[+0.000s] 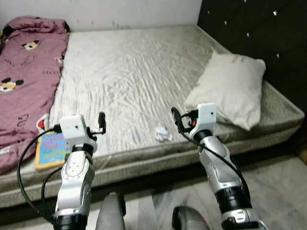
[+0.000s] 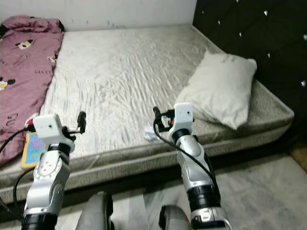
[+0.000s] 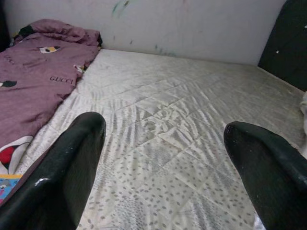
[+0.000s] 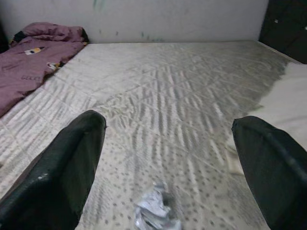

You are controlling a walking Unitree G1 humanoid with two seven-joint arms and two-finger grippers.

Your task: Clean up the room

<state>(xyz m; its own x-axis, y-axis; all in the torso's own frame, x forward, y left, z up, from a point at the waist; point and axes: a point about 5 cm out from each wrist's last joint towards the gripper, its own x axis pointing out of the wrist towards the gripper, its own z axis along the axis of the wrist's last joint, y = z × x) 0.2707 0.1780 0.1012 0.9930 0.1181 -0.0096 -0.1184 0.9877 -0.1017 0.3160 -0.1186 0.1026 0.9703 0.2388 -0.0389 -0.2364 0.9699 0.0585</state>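
A small crumpled white wrapper [image 1: 163, 134] lies on the grey patterned mattress [image 1: 129, 62], close to its front edge. My right gripper [image 1: 176, 118] hovers open just to the right of the wrapper and a little above it. In the right wrist view the wrapper [image 4: 154, 213] sits low between the two spread black fingers [image 4: 72, 158]. My left gripper [image 1: 101, 123] is open too, held over the mattress's front edge well left of the wrapper. A colourful children's book [image 1: 50, 148] lies at the front left edge, beside a purple blanket [image 1: 26, 76].
A white pillow [image 1: 230, 88] rests on the mattress's right side against the dark tufted headboard [image 1: 259, 28]. The purple blanket is bunched along the left side. A white wall [image 1: 134, 12] runs behind the bed. Pale floor [image 1: 278, 182] lies at the front right.
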